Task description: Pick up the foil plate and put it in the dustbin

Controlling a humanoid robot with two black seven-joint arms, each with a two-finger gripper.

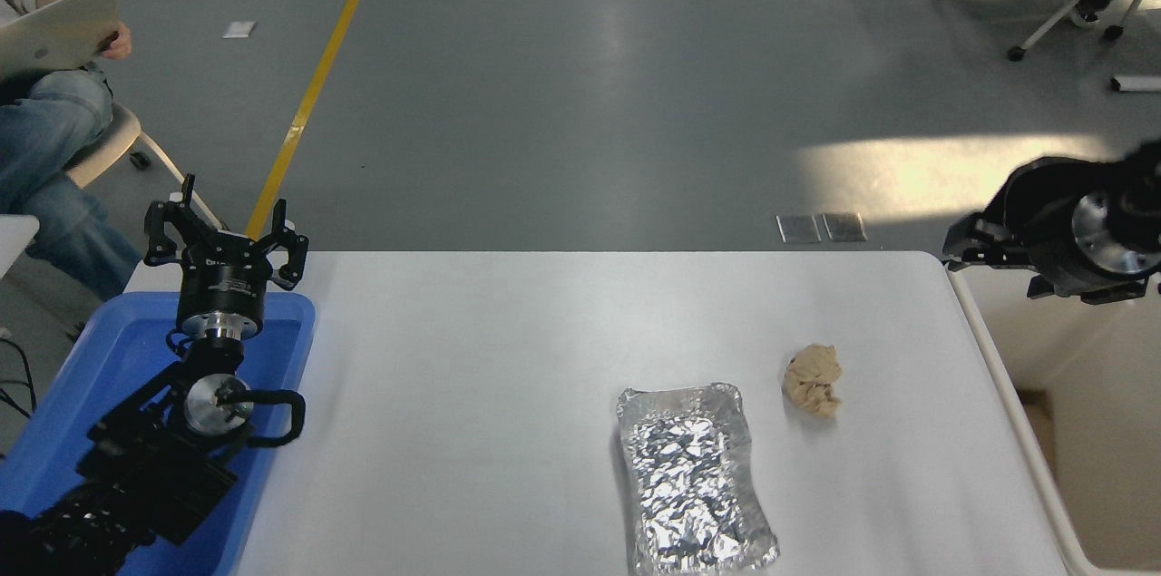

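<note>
The right tool, its opening unreadable and holding nothing, hangs above the dustbin, well apart from the untouched foil plate.

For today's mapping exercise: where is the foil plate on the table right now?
In the head view, the foil plate lies on the white table at its near edge, right of centre, just left of and nearer than the tan paper lump.

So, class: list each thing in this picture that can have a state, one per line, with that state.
foil plate: empty, flat on the table, untouched.
paper lump: crumpled, beside the plate, apart from it.
dustbin: open-topped.
blue tray: under the parked left arm.
left gripper: open, empty.
right gripper: over the dustbin's far corner.
</note>
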